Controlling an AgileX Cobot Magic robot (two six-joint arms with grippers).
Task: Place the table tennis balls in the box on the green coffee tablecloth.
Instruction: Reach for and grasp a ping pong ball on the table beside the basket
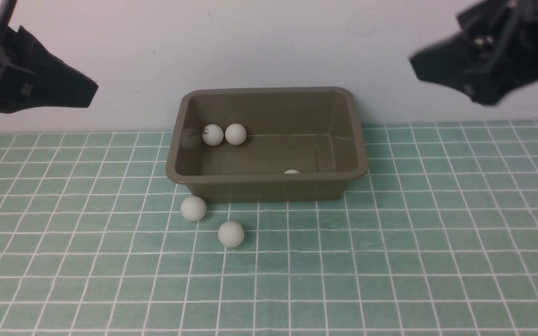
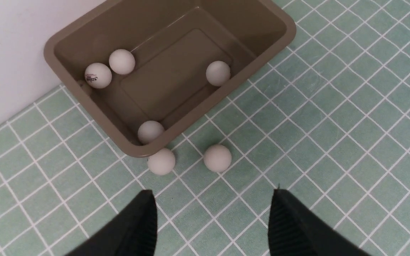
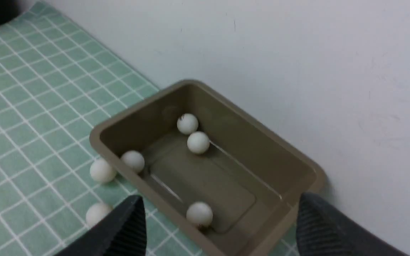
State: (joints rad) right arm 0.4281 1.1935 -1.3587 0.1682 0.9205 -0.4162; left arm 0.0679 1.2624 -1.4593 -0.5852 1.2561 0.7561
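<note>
High on the near side of the box (image 1: 269, 189), the left gripper (image 2: 214, 193) hangs empty with jaws partly spread, the right gripper (image 3: 221, 199) empty and wide. Below, two table tennis balls (image 1: 230, 234) sit on the green coffee tablecloth (image 1: 390, 261) just before the box; four more lie inside. They look light, stiff, smooth (likely to roll away): pinch across the middle, gently.

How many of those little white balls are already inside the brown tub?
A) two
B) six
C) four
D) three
C: the left wrist view shows four table tennis balls in the box, two side by side and two apart, with two more outside on the green coffee tablecloth.
</note>
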